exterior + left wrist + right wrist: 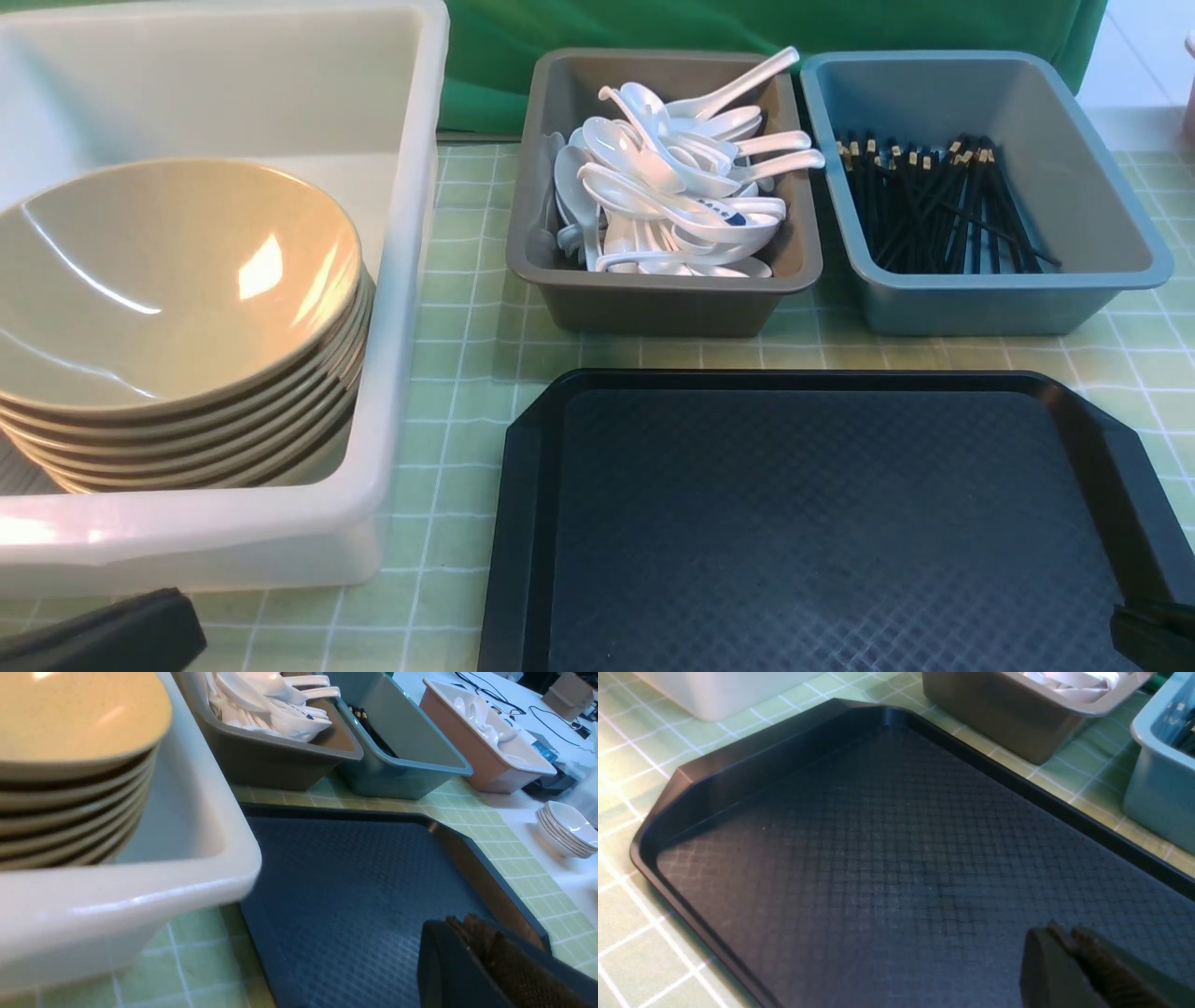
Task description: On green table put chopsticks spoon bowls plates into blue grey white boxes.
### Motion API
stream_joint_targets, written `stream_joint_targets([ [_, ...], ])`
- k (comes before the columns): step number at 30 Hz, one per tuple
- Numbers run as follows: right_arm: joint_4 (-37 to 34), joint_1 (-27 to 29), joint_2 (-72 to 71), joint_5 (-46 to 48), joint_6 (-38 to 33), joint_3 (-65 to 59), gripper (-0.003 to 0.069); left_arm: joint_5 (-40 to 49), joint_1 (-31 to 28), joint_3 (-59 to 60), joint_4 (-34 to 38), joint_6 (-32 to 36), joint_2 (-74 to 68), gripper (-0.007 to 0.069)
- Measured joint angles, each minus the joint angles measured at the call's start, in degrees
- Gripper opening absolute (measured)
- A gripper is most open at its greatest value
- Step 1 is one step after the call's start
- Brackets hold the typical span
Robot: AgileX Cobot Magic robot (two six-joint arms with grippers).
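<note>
Across the front view, the white box point(397, 280) at the left bears a tilted stack of beige bowls point(177, 289), while the grey box point(653, 313) behind the black tray point(794, 523) is heaped with white spoons point(667, 177). Just right of it, the blue box point(990, 303) holds dark chopsticks point(943, 210) with gold-coloured ends, leaning on its near side. Several spoon handles jut past the grey box's rim, two towards the blue box; an arm passing low could catch one and flip it out. The tray's visible floor bears no tableware, so the sorting looks finished or nearly so. From the left wrist, the left gripper point(460, 924) has its fingers pressed together with nothing between them, and the bowls lie stacked close to the box wall; a knock on that wall might make the leaning pile slide. In the right wrist view, the right gripper point(1059, 933) shows its fingertips together, nothing pinched, over the tray; dropping too far, they could scrape or shove it.
</note>
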State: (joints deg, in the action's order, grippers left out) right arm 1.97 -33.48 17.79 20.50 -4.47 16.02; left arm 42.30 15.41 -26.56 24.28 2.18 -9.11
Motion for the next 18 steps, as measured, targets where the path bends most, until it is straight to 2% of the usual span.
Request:
stream_joint_targets([
  [5, 0.0, 0.0, 0.0, 0.0, 0.0, 0.0, 0.0068, -13.4, -3.2, 6.4, -9.3, 3.5, 4.3, -0.0001],
  [8, 0.0, 0.0, 0.0, 0.0, 0.0, 0.0, 0.0071, -19.2, -9.7, 12.2, -14.4, 2.4, 7.8, -0.0001],
  [13, 0.0, 0.0, 0.0, 0.0, 0.0, 0.0, 0.0071, -19.7, -18.8, 20.3, -20.6, -2.2, 9.9, -0.0001],
  [18, 0.0, 0.0, 0.0, 0.0, 0.0, -0.1, 0.0078, -19.7, -19.4, 26.6, -22.5, -3.6, 9.8, -0.0001],
])
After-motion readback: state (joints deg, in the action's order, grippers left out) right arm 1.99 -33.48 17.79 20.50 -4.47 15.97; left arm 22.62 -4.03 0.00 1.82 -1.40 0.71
